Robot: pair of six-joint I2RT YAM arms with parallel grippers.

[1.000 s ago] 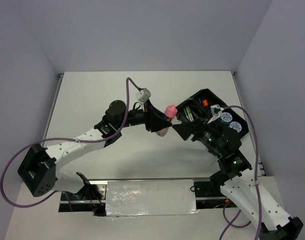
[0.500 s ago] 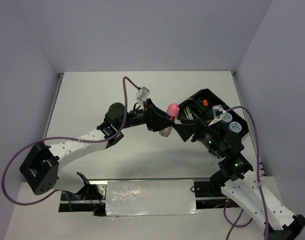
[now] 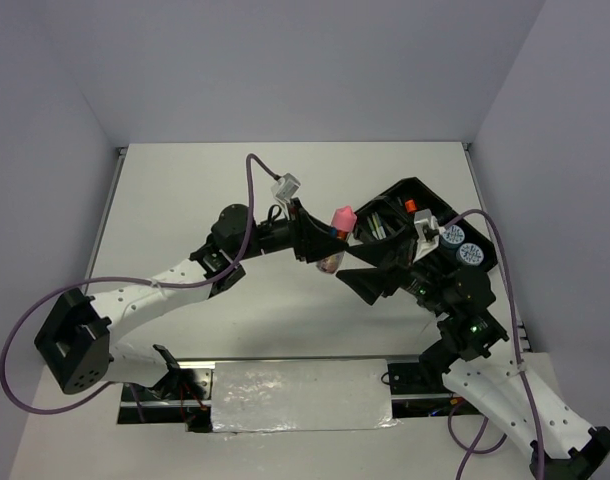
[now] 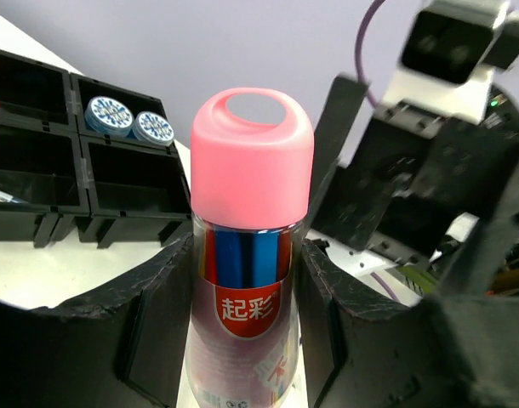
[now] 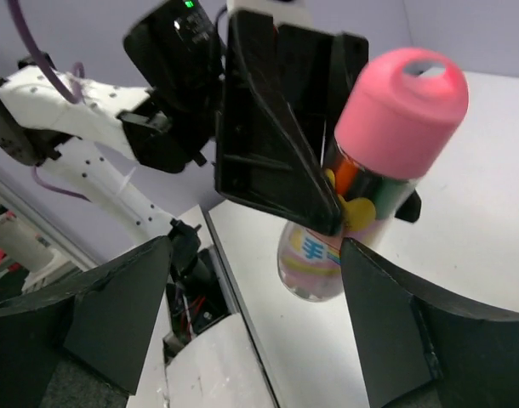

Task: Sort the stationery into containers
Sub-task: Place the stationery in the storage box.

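Observation:
My left gripper (image 3: 321,242) is shut on the pink tube (image 3: 341,217), a clear tube of coloured pens with a pink cap (image 4: 252,153). Its fingers (image 4: 153,297) press both sides of the tube's body (image 4: 247,293), and the tube hangs tilted above the table. My right gripper (image 3: 365,270) stands open just right of the tube and a little nearer. The tube's base (image 5: 315,263) shows between the wide-apart right fingers (image 5: 123,297), untouched. The black organiser tray (image 3: 403,188) sits at the far right. It holds two blue-white discs (image 3: 461,245), an orange-ended marker (image 3: 409,205) and thin pens (image 3: 377,226).
A foil-covered panel (image 3: 300,395) lies along the near edge between the arm bases. Purple cables (image 3: 253,195) loop over both arms. In the left wrist view the tray's compartments (image 4: 128,174) lie left of the tube and the right arm (image 4: 413,178) stands close on the right.
My right gripper has risen a little beside the tube, its jaws still open. The left gripper has kept its hold and shifted the tube only slightly.

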